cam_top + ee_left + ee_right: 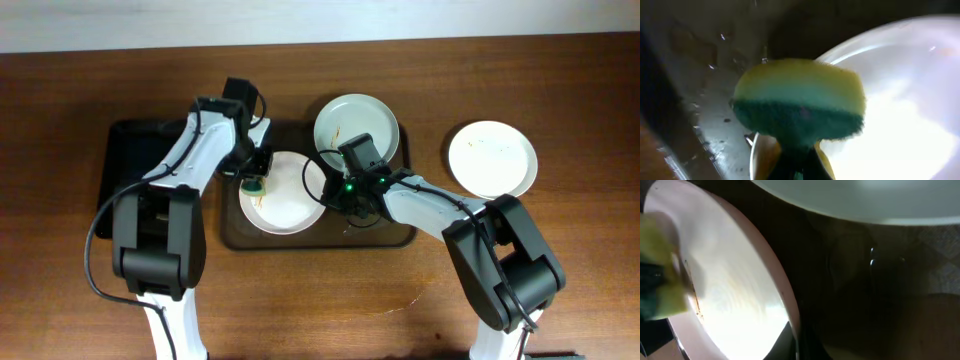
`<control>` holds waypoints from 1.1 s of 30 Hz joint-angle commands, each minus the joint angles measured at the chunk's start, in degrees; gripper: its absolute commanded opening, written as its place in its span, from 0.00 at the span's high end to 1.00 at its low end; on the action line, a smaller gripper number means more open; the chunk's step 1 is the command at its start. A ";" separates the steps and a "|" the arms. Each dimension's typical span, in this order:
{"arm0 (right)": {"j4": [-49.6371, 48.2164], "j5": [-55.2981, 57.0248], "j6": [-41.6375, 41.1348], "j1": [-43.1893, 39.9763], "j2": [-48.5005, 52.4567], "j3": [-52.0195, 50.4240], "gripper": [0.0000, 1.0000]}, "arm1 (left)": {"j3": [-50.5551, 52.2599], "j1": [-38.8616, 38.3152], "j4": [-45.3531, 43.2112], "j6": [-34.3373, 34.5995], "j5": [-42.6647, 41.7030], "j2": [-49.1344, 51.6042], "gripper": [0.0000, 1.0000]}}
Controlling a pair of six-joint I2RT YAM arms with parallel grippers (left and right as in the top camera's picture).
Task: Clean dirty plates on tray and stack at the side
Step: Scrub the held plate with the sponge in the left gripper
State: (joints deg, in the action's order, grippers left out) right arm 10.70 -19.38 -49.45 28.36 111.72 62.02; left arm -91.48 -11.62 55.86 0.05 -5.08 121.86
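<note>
My left gripper (255,172) is closed on a yellow-green sponge (800,100), which sits at the left rim of the front plate (285,200) on the brown tray (395,238). My right gripper (343,200) is at this plate's right rim; whether it grips, I cannot tell. A second plate (357,128) lies just behind, so there is little room there. The third plate (492,158) lies on the table (560,260), well apart to the right.

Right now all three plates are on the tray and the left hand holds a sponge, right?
No. The overhead view shows two plates on the tray; the third plate sits on the table. The left hand does hold a sponge.
</note>
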 commanded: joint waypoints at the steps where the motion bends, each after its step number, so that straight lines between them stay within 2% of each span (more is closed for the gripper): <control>1: 0.63 2.03 -0.50 0.17 1.27 0.04 0.96 | 6.12 0.09 -1.25 1.27 1.90 0.11 1.00; 4: 0.59 2.05 -0.52 0.17 1.27 0.04 0.96 | 9.16 -0.66 -1.11 1.25 1.03 0.11 0.99; 7: 0.59 2.03 -0.52 0.17 1.27 0.04 0.96 | 10.45 -3.17 -0.98 1.11 -4.17 0.11 0.99; 10: 0.61 2.03 -0.52 0.17 1.27 0.04 0.96 | 10.45 -5.51 -0.35 -6.43 -20.33 0.11 0.99; 13: 0.61 2.03 -0.50 0.17 1.27 0.04 0.96 | 11.10 -5.53 0.74 -5.64 -19.67 0.11 0.99; 14: 0.61 2.03 -0.50 0.17 1.27 0.04 0.96 | 11.50 -5.14 0.70 -3.17 -16.87 0.11 1.00; 20: 0.61 2.03 -0.52 0.17 1.27 0.04 0.96 | 11.87 -0.76 0.74 19.78 22.47 0.11 0.99; 21: 0.61 2.03 -0.52 0.17 1.27 0.04 0.96 | 11.87 -0.44 0.26 21.66 26.80 0.11 0.99; 23: 0.61 2.03 -0.52 0.17 1.27 0.04 0.96 | 11.87 -0.31 -2.36 21.81 30.03 0.11 1.00; 25: 0.61 2.03 -0.52 0.17 1.27 0.04 0.96 | 11.87 -0.48 -6.12 21.77 29.27 0.11 0.99; 27: 0.61 2.03 -0.50 0.17 1.27 0.04 0.96 | 11.87 -0.87 -11.15 20.06 24.83 0.11 0.99; 30: 0.61 2.03 -0.37 0.17 1.27 0.04 0.96 | 11.87 -1.64 -19.47 10.95 10.14 0.11 1.00; 33: 0.61 2.03 -0.35 0.17 1.27 0.04 0.96 | 11.87 -2.05 -23.65 5.97 0.28 0.11 0.99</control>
State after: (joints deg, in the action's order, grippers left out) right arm 9.85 -20.45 -51.05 28.91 111.92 62.96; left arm -81.12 -14.09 34.83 13.10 6.55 118.65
